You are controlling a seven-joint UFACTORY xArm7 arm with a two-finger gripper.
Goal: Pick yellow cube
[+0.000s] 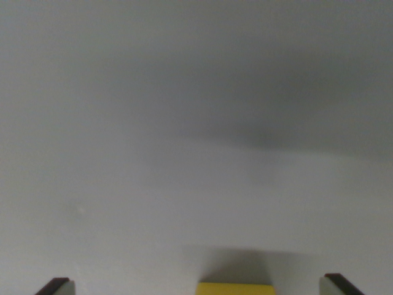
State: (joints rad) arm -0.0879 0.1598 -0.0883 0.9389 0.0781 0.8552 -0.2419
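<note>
Wrist view, looking down past the jaws. Nearest the camera, two dark fingertips (56, 285) enter at the bottom corners, one at the wrist view's left and one at the wrist view's right; they stand spread wide, well apart, with nothing pinched between them. The gripper (199, 286) is thus open around free space.

Between the tips, at the bottom edge and somewhat nearer the right-hand tip, lies the yellow cube (236, 289). Only a thin strip of its upper part shows; the rest is cut off by the frame. Neither tip touches it. A soft shadow (236, 265) spreads from the cube toward the top of the picture.

Beyond, the pale grey counter (123, 184) fills the view, blurred and bare of other objects, with a broader dark shade toward the upper right.

Handling, as a judgement: the cube is probably light and rigid, with flat, smooth faces, so it should neither deform nor break under a firm pinch, though smooth sides could slip if caught by an edge or corner. The best hold would be on two opposite vertical faces, near mid-height, with the pads flat against them. Since the cube sits off-centre toward the wrist view's right, a small shift that way would help both tips meet it together rather than pushing it sideways.
</note>
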